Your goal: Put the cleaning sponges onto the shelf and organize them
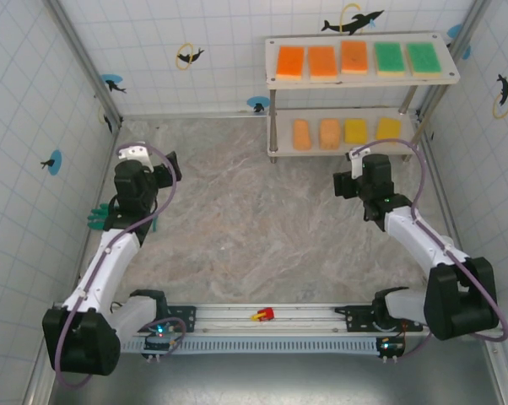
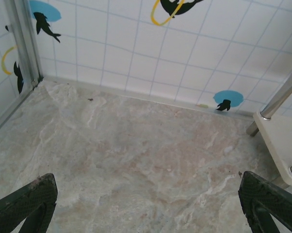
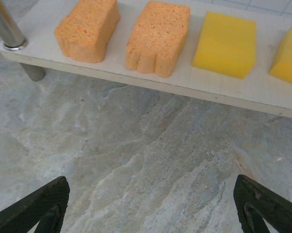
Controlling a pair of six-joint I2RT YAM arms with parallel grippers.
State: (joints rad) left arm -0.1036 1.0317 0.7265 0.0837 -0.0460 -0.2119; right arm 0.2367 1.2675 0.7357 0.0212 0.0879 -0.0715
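Shelf (image 1: 364,82): a two-tier rack of pale boards on thin metal legs. It stands at the far right of the marbled table (image 1: 237,228), close to the tiled back wall.

Top tier: five sponges lie flat in one row with narrow gaps between them. Three orange sponges (image 1: 322,61) are on the left and two green sponges (image 1: 390,57) on the right.

Lower tier: four sponges lie flat in one row. Two pale orange sponges (image 3: 158,36) are on the left and two yellow sponges (image 3: 226,43) on the right, and none of them touch. The right-hand yellow one is cut off by the edge of the right wrist view.

Right gripper (image 3: 151,182): it hangs over bare table just in front of the lower board, facing its front edge. The claw is spread wide with nothing between the fingers, and it touches no sponge.

Left gripper (image 2: 147,177): it sits over the left half of the table, well apart from the shelf, and points toward the back wall. The claw is spread wide and carries nothing. One shelf corner and a leg show at the right of its view.

Green glove (image 1: 96,216): it lies at the left wall, beside the left arm and partly hidden by it.

Red object (image 1: 262,315): a small item resting on the rail between the two arm bases.

Dolphin stickers (image 1: 352,22): dark shapes with yellow rings or blue discs, scattered over the white tiles.
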